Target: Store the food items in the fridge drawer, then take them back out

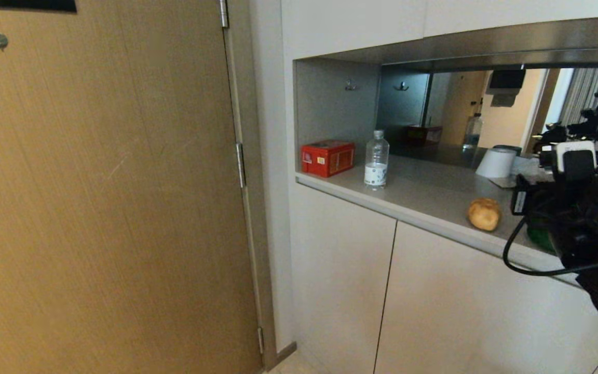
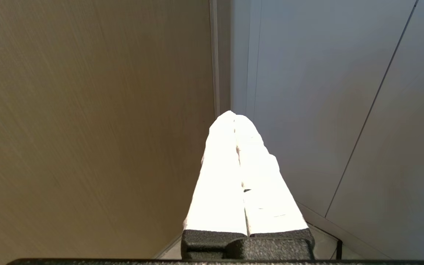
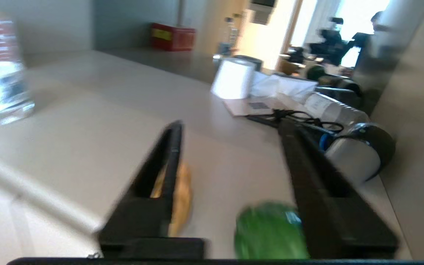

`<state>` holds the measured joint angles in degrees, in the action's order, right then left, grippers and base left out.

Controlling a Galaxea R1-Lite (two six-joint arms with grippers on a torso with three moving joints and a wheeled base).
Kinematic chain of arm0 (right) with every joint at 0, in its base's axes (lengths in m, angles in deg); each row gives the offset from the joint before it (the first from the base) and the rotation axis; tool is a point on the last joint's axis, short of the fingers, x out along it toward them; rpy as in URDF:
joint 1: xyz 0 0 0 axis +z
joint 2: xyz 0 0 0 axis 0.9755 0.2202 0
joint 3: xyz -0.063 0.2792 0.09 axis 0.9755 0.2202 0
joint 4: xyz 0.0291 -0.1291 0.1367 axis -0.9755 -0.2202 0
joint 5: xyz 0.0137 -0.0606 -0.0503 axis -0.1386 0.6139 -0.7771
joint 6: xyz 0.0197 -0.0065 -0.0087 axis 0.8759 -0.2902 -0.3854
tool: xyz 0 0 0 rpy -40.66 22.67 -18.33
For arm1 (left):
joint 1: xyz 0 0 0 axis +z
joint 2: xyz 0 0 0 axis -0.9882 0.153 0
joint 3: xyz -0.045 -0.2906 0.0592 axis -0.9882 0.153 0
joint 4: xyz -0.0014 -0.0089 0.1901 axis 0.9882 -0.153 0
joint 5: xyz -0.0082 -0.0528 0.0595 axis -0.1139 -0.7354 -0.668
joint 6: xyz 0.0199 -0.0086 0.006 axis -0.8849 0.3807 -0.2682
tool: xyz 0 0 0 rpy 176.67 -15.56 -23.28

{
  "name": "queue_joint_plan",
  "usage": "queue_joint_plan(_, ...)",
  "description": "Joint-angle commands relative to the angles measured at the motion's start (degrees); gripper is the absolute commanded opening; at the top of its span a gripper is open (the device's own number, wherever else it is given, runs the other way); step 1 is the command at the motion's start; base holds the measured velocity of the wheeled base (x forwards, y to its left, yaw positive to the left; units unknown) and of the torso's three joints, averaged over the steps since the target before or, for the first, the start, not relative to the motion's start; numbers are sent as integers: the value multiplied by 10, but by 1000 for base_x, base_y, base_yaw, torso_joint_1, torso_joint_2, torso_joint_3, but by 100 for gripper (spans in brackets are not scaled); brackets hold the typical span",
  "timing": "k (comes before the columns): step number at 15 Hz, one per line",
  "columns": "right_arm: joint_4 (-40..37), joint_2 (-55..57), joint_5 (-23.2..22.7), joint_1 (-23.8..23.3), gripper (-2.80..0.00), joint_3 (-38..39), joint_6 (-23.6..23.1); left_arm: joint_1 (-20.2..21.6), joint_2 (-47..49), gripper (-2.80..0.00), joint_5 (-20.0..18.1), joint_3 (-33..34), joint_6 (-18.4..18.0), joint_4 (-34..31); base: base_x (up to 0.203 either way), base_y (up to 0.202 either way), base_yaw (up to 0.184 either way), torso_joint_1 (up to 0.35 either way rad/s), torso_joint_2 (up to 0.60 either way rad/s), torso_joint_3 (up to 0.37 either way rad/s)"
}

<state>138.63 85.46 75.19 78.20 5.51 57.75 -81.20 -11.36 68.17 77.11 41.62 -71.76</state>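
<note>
The tan potato [image 1: 484, 213] lies on the grey counter [image 1: 423, 192] near its front edge. Just right of it, a sliver of the green bell pepper [image 1: 538, 238] shows under my right arm [image 1: 579, 218], which hangs over the counter's right end. In the right wrist view my right gripper [image 3: 231, 125] is open. The pepper [image 3: 269, 233] sits between its black fingers, close to one finger [image 3: 318, 184], and the potato [image 3: 182, 198] lies just beyond the other. My left gripper [image 2: 234, 115] is shut on nothing, down by the cabinet fronts. The fridge drawer is out of view.
A red box [image 1: 327, 157] and a clear water bottle [image 1: 376, 159] stand at the counter's left end. A white roll [image 1: 496, 162], papers, cables and a lying bottle [image 3: 329, 106] crowd the back right. A wooden door [image 1: 102, 197] fills the left.
</note>
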Motion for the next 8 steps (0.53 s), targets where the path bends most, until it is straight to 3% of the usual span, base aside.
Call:
queue_joint_plan(1,5,-71,-17,1,-280,52,5,0,-1,-280,0,0,0,0,0,0,0,0,0,0)
queue_joint_plan(4,4,-152,-96,2,-280,150,21,0,0,-280,0,0,0,-1,0,0,0,0,0,0)
queue_joint_plan(8,5,-219,-116,2,-280,223,44,0,-1,-280,0,0,0,-1,0,0,0,0,0,0)
